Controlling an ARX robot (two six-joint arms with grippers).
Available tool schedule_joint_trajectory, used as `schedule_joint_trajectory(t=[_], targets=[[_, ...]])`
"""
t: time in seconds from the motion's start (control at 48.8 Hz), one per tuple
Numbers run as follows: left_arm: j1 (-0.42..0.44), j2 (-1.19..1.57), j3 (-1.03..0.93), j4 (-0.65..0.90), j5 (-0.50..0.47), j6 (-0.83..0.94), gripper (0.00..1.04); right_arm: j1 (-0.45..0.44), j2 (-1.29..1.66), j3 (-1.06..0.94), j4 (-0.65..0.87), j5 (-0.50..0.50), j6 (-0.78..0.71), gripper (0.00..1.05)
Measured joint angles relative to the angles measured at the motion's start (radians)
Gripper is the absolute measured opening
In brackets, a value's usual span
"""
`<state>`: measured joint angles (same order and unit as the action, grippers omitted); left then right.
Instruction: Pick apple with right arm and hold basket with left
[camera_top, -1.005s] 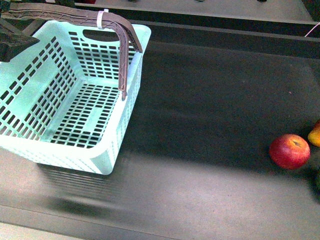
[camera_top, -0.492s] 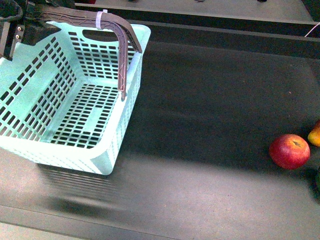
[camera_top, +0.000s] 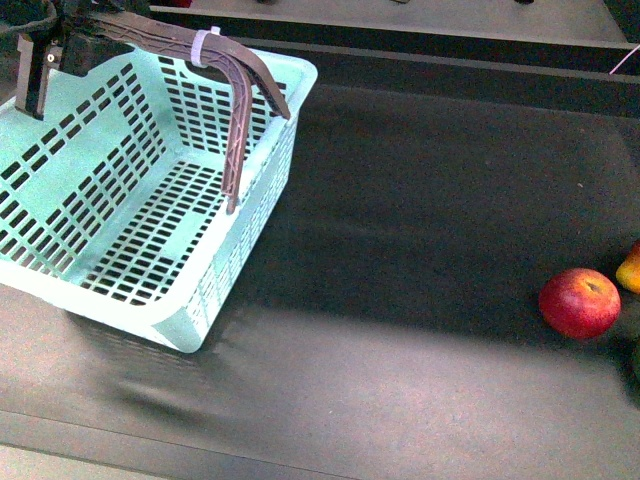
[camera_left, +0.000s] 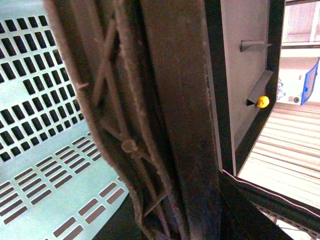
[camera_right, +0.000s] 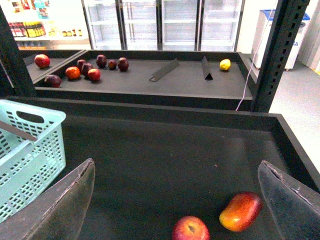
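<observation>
while the left claw (camera_top: 58, 38) is clamped on the basket's (camera_top: 262, 215) brown handle (camera_top: 243, 75), the basket sits tilted at the table's (camera_top: 420, 200) left side. the right claw (camera_right: 175, 170) gapes wide and empty, clear of the apple (camera_top: 579, 302). the apple lies near the table's right edge, well apart from the basket, just beside a smaller fruit (camera_top: 630, 272).

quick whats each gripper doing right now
left gripper: closed on the basket by its handle
right gripper: open, jaws wide apart, holding nothing; apple not yet grasped
</observation>
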<state>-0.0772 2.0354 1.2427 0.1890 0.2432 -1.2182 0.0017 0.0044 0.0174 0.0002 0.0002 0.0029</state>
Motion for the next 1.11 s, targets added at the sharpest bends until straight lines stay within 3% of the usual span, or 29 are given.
schedule_joint_trajectory(t=[0.656, 1.107], targets=[[-0.133, -0.359, -0.137, -0.064, 0.105, 0.108, 0.20, 0.000, 0.000, 0.000, 0.000, 0.000, 0.000, 0.96], [-0.335, -0.456, -0.202, -0.109, 0.112, 0.132, 0.20, 0.000, 0.000, 0.000, 0.000, 0.000, 0.000, 0.96]])
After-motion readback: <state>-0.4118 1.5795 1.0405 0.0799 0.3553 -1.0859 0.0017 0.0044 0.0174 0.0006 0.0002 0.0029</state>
